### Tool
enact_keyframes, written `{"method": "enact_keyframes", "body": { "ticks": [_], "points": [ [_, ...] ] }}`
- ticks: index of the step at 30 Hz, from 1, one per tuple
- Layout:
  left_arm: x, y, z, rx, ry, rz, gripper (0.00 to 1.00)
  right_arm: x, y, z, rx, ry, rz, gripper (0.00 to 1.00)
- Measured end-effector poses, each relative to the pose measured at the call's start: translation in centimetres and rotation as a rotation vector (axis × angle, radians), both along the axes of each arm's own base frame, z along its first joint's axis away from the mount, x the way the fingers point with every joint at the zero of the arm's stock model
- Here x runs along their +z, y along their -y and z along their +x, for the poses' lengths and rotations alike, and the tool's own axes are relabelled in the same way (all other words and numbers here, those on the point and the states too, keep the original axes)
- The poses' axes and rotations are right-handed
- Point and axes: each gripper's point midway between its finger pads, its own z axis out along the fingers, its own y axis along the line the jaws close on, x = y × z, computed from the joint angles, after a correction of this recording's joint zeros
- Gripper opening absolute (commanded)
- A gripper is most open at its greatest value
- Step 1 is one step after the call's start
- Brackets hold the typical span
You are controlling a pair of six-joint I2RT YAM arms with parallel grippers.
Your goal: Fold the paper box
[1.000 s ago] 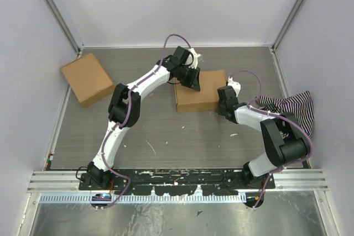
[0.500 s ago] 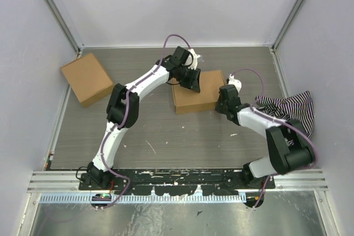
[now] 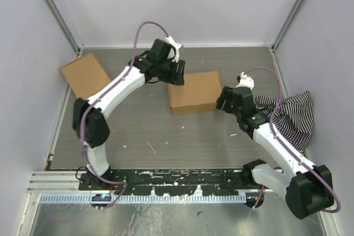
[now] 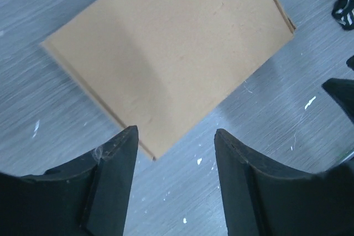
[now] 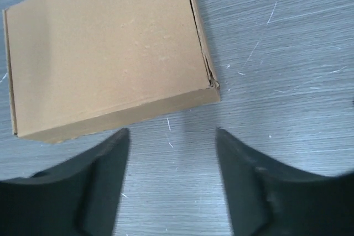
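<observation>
1. Box [image 3: 193,92]. Lies closed and flat on the worktop [image 3: 160,136], a little above centre in the top view, turned slightly off square to the frame. Shows a plain brown top, with a seam down its right side in the right wrist view.
2. Left fingers [image 3: 176,77]. Sit at the box's upper-left corner in the top view. Stand apart and hold nothing. In the left wrist view, frame one corner of the box in the gap at bottom centre, with the rest of the box filling the upper middle of that frame. Neither tip touches the cardboard.
3. Right fingers [image 3: 223,101]. Sit just beside the box's right end in the top view. Stand apart and hold nothing. In the right wrist view, fill the lower corners, with bare worktop in the gap and the box's near edge just past the tips, at upper left.
4. Carton [image 3: 86,78]. Rests at the upper left of the top view, near the left wall, well apart from the box.
5. Cloth [image 3: 287,114]. Striped, bunched at the right edge of the top view, beside the right arm.
</observation>
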Motion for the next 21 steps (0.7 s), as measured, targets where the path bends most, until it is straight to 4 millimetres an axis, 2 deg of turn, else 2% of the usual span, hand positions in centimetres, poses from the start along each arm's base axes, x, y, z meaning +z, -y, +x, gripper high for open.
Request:
{"method": "enact_keyframes", "body": {
  "ticks": [1,2,4,7,12,16,21],
  "points": [
    [1.2,-1.1,-0.8,0.018,0.022,0.001,0.91,0.2,0.1,-0.1,-0.001,0.003,0.002,0.82],
    [2.1,-1.9,-1.4,0.036,0.047,-0.004,0.99,0.3,0.2,-0.4,0.008,0.005,-0.009,0.84],
    [3.8,-4.0,-2.7,0.081,0.099,-0.01,0.98,0.7,0.3,-0.7,0.014,0.013,-0.016,0.86],
    [4.8,-6.9,-4.7,0.142,0.142,0.0,0.98,1.4,0.4,-1.1,0.028,0.036,-0.019,0.87],
    [3.7,-11.0,-7.5,0.214,0.157,0.077,0.98,2.4,0.3,-1.4,0.042,0.067,-0.006,0.88],
    [2.9,-13.8,-9.0,0.259,0.153,0.153,0.98,1.9,0.2,-1.5,0.048,0.047,-0.009,0.88],
    [2.7,-16.5,-10.8,0.288,0.171,0.21,0.98,1.4,-0.3,-1.7,0.072,0.023,-0.003,0.87]
  ]
}}
